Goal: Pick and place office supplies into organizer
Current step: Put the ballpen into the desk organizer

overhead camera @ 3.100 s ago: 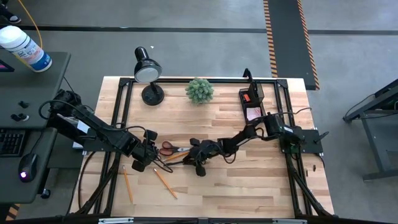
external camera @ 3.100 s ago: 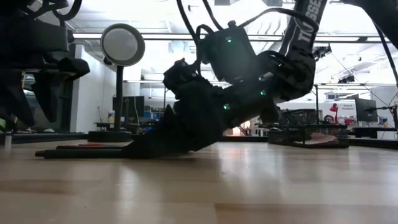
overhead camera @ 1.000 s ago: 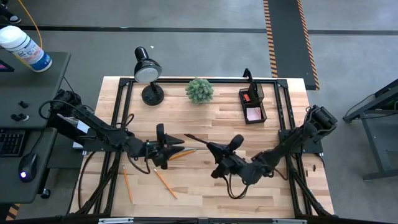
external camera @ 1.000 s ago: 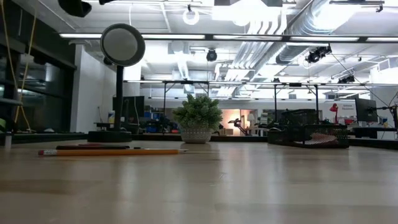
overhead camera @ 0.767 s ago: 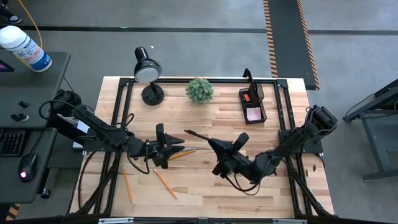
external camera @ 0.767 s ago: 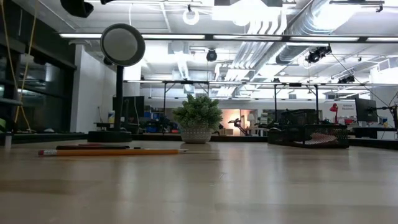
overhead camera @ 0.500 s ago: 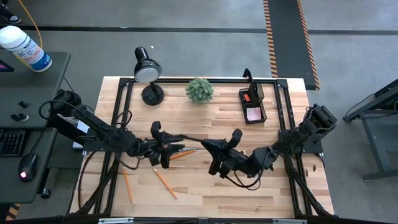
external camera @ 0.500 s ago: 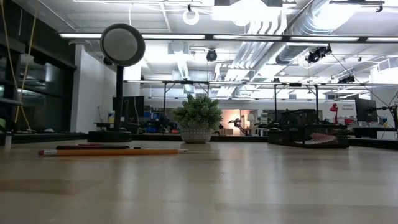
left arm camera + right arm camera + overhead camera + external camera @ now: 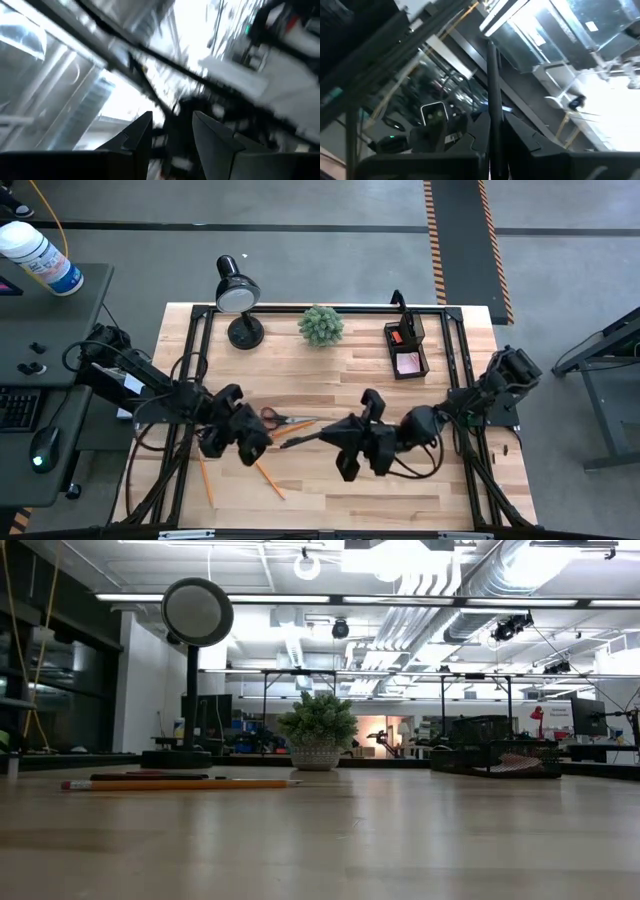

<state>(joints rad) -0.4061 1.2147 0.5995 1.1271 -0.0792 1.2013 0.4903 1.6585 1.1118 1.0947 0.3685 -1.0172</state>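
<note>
— Black pen (image 9: 316, 437), is it clear of the table?

— I'd say so. The right gripper (image 9: 347, 434) is pinching it near the middle of the high view, and its wrist camera shows the thin shaft (image 9: 493, 85) clamped between the two fingers. The table-level camera shows neither arm, so both are raised.

— What has changed in the last second?

— The pen pointed toward the upper left; now it is swung round and its free end aims left at the left gripper (image 9: 248, 445). That one has turned and moved to the lower left of centre, fingers (image 9: 216, 140) spread, nothing clearly between them.

— Any closer to the organizer (image 9: 405, 345)?

— No. It sits upper right, well apart from the pen, with a pink pad (image 9: 408, 364) already in its tray. The carry looks not yet begun.

— And the rest?

— Scissors (image 9: 274, 417) just left of centre, two pencils (image 9: 268, 477) lower left, all on the wood.
</note>
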